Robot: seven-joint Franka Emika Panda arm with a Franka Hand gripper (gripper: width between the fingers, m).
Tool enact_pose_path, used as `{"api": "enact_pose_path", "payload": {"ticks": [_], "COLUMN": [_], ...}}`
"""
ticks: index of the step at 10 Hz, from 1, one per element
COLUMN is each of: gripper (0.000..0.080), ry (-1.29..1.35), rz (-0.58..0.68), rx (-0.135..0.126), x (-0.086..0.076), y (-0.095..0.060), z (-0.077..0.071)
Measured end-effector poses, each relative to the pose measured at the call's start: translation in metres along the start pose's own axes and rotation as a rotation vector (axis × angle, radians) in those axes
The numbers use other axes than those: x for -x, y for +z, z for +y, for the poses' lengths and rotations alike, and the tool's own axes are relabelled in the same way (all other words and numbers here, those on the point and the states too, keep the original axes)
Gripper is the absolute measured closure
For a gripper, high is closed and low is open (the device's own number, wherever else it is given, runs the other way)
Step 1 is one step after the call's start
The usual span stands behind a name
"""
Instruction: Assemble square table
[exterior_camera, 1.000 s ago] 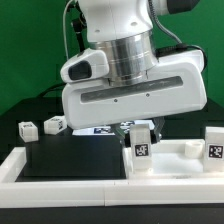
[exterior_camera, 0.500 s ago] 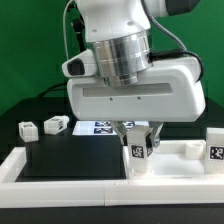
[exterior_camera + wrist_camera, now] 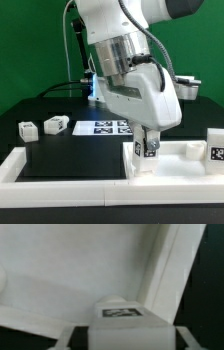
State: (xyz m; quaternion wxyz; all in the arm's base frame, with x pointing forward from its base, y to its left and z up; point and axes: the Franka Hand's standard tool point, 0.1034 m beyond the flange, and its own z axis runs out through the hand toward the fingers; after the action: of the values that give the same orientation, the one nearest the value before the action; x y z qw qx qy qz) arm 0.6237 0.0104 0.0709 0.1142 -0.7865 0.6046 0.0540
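Observation:
The square table's white top [image 3: 178, 160] lies at the exterior view's right, its raised rim toward the camera. A short white leg [image 3: 147, 149] with a black-and-white tag stands upright at the top's near corner. My gripper [image 3: 148, 143] comes down from above and is shut on this leg. In the wrist view the tagged leg [image 3: 122, 314] sits between my fingers [image 3: 68, 339] over the top's flat surface [image 3: 70, 274], close to its rim [image 3: 170, 269]. A second leg [image 3: 214, 146] stands at the top's other corner. Two loose legs [image 3: 28, 128] [image 3: 56, 125] lie on the black surface.
The marker board [image 3: 106, 127] lies flat behind the arm. Long white bars [image 3: 60, 172] edge the black mat [image 3: 70, 150] at the front and at the exterior view's left. My arm's bulk hides much of the space above the table top.
My hand has turned about its upright axis, from broadside to the camera to nearly edge-on. The leg stays in my grip at the same corner of the top.

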Motion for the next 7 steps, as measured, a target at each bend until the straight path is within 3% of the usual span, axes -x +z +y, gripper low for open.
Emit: {"api": "enact_pose_path", "payload": {"ticks": [2, 3, 4, 5, 7], "gripper": [0.0508, 0.0429, 0.0248, 0.0248, 0.0155], "ry": [-0.007, -0.105, -0.265, -0.367, -0.483], "rz": [0.000, 0.002, 0.002, 0.002, 0.003], "rx": [0.000, 0.006, 0.024, 0.036, 0.035], "x": [0.0003, 0.0004, 0.0020, 0.0044, 0.0045], "y": [0.0001, 0.0004, -0.0020, -0.0052, -0.0037], "z": [-0.0001, 0.0002, -0.0019, -0.0047, -0.0030]}}
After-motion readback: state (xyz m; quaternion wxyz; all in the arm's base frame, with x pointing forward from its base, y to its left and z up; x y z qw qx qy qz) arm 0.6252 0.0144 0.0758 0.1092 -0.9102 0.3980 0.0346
